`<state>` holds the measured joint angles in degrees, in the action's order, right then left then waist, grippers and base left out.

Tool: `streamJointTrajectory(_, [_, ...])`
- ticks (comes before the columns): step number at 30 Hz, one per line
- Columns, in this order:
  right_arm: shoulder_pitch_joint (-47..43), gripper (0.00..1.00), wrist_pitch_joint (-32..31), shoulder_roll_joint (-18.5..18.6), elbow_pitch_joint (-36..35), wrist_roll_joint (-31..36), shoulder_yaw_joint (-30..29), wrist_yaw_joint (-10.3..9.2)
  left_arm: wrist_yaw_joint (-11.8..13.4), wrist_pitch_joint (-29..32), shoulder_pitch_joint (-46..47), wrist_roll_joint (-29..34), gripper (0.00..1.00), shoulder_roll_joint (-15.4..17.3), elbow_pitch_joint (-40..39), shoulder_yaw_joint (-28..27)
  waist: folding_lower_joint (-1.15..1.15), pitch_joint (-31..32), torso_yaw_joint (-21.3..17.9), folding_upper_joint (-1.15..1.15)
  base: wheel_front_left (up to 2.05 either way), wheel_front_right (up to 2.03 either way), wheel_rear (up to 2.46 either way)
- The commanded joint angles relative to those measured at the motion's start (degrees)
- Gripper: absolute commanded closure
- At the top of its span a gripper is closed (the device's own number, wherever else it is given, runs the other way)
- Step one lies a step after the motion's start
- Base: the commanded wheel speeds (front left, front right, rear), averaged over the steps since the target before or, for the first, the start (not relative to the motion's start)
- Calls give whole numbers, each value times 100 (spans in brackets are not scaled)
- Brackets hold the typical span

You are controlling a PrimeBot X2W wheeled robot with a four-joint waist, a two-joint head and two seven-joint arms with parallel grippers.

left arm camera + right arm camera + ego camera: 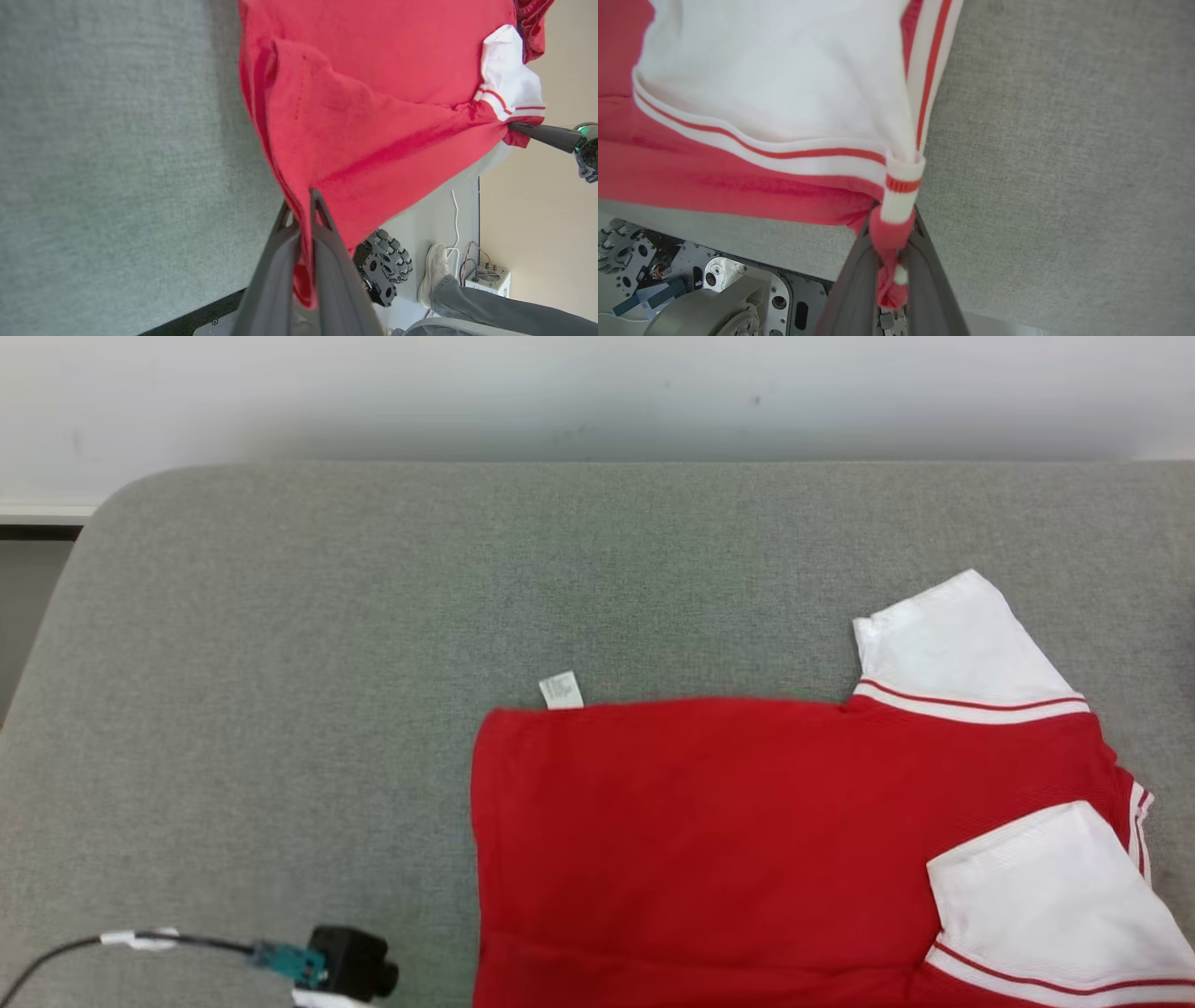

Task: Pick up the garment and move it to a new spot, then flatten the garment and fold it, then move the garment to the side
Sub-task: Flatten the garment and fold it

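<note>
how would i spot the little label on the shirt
On the grey cushion, find the red garment lying right of centre. Along its far edge, near the left corner, the label pokes out: a tiny white square, far smaller than the white sleeves.

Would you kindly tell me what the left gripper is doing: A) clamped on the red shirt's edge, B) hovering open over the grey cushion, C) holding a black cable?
A: the left gripper has its jaws shut on the red-and-white fabric shirt, with the grey woven cushion beside it.

White tag (561, 691) on garment (700, 849), print unreadable (too small)
</note>
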<state>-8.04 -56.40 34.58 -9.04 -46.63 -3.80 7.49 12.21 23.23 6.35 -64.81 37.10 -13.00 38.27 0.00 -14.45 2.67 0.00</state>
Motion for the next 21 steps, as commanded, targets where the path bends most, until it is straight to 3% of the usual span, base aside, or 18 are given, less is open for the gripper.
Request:
streamJointTrajectory(1, [-152, 56, 90, 4, -44, 62, -13, -2, 68, -82, -163, 63, 100, 58, -14, 26, 0, -28, 6, 0, 0, 0, 0])
streamJointTrajectory(2, [-206, 0, 133, -32, -48, 87, 11, -2, 90, -122, -203, 121, 67, 39, -11, 55, 0, -43, 9, 0, 0, 0, 0])
streamJointTrajectory(3, [-248, 0, 189, -29, -93, 129, 65, -1, 106, -148, -245, 155, 29, 11, -12, 95, 0, -57, 10, 0, 0, 0, 0])
streamJointTrajectory(4, [-240, 0, 321, -18, -123, 202, 63, -1, 122, -173, -282, 166, 0, -30, -11, 116, 0, -71, 10, 0, 0, 0, 0])
streamJointTrajectory(9, [-168, 0, 554, 108, -251, 212, -164, -6, 216, -269, -105, 399, 0, 93, -131, 60, 0, -136, 40, 0, 0, 0, 0])
streamJointTrajectory(15, [953, 0, 603, 335, -648, 60, -549, -6, 481, -482, 690, 699, 0, 300, -309, -556, 0, -624, 126, 0, 0, 0, 0])
streamJointTrajectory(18, [1936, 0, 528, 437, -490, 381, -379, -6, 463, -449, 1418, 847, 0, 23, -2, -626, 0, -976, 266, 0, 0, 0, 0])
streamJointTrajectory(21, [2928, 0, 436, 293, -111, 793, 59, -6, 321, -364, 2110, 920, 0, -364, 455, -509, 0, -1260, 427, 0, 0, 0, 0])
